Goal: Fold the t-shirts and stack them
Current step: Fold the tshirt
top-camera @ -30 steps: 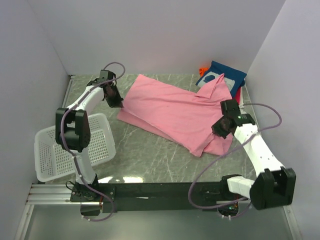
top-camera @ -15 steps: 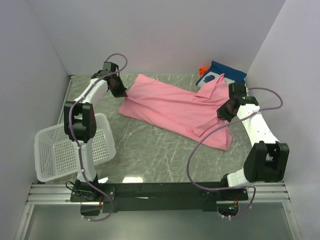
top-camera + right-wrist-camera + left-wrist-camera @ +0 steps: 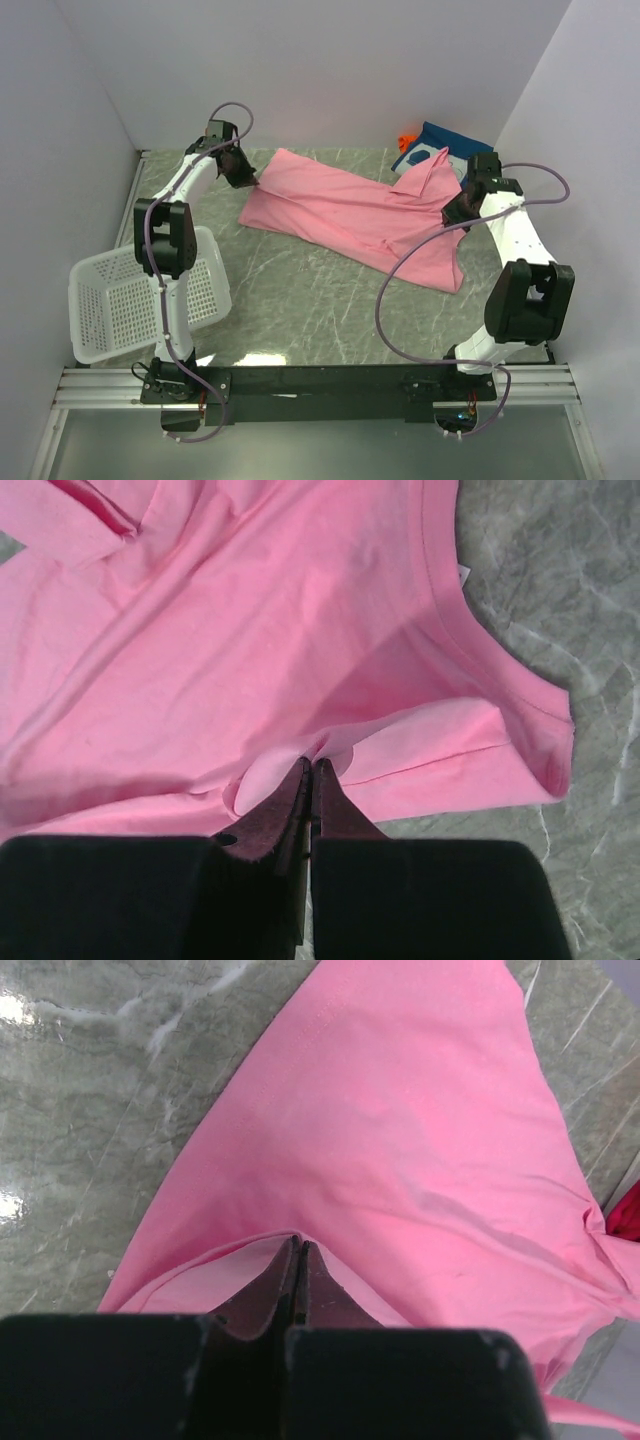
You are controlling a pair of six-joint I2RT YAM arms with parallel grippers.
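The pink cotton t-shirt is spread on the grey marbled counter between the two grippers. Its edge is pinched by the closed left gripper, and a fold beside its neckline is clamped by the closed right gripper. A dark blue folded garment is seen just beyond the right gripper.

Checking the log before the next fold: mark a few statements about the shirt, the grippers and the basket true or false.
1. The left gripper and the right gripper are both shut on the pink t-shirt. True.
2. The pink t-shirt lies in the white basket. False: it lies spread on the table, with the basket apart at the near left.
3. A blue garment lies at the far right corner. True.
4. The left gripper hangs open over the basket. False: it pinches the shirt's far left edge.
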